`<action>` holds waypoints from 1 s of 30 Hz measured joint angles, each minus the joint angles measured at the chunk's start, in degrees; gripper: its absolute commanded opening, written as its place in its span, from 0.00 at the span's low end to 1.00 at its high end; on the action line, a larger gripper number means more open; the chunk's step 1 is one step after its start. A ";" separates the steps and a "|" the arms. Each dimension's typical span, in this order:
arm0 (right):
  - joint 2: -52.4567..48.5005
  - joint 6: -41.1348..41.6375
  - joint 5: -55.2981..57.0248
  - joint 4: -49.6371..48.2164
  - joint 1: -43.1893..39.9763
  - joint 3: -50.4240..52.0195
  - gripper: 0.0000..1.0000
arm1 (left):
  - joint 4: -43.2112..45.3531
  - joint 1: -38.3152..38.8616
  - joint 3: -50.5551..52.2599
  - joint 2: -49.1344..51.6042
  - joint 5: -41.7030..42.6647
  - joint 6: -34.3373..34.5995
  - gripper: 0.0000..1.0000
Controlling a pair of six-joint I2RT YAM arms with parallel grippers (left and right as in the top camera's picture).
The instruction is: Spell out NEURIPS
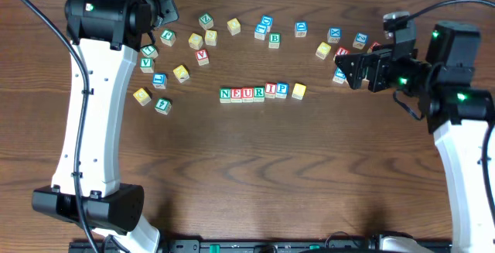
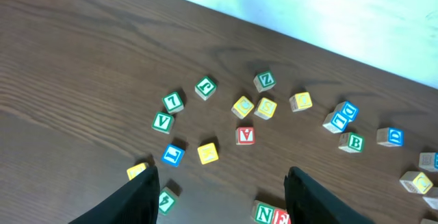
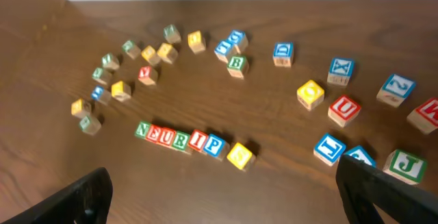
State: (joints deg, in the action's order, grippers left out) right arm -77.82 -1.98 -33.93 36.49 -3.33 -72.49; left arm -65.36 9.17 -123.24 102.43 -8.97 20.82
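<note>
Right wrist view: we're seeing right gripper [image 3: 226, 186] jaws gaping wide, gripping nothing; left gripper [image 2: 222, 186] doing same. We're guessing any straightening nudge is risking knocking NEURIP row [image 3: 179, 139] crooked. Yellow block [image 3: 240, 155] sitting skewed just beside P end, letter unreadable. Row lying ahead of right jaws, well apart.

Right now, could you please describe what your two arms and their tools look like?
The left arm and right arm share white links, black joint housings with green lights, and black cables. The left tool and right tool are matte black.
</note>
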 measured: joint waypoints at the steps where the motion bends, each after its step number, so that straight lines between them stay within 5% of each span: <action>1: -0.59 -0.20 -0.11 -0.04 0.00 0.00 0.99 | 0.00 -0.04 0.00 0.00 -0.02 0.02 0.62; 4: -2.23 -0.61 -0.22 -1.46 0.02 0.00 0.93 | -0.11 -0.13 0.00 0.00 -0.02 0.09 0.62; 8: -5.79 -0.79 -0.02 -1.38 1.27 -0.04 0.72 | -0.26 -0.13 0.00 0.00 -0.02 0.09 0.62; 15: -16.65 4.46 4.68 -2.78 6.29 -0.04 0.11 | -0.26 -0.13 0.00 0.00 -0.26 0.09 0.62; 30: -28.85 15.61 19.56 -5.44 11.85 -0.07 0.01 | -0.31 -0.13 0.02 0.00 -0.42 0.09 0.62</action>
State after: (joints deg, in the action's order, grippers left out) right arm -106.67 13.63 -14.37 31.05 8.51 -72.55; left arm -65.67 9.04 -123.22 102.43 -9.39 20.91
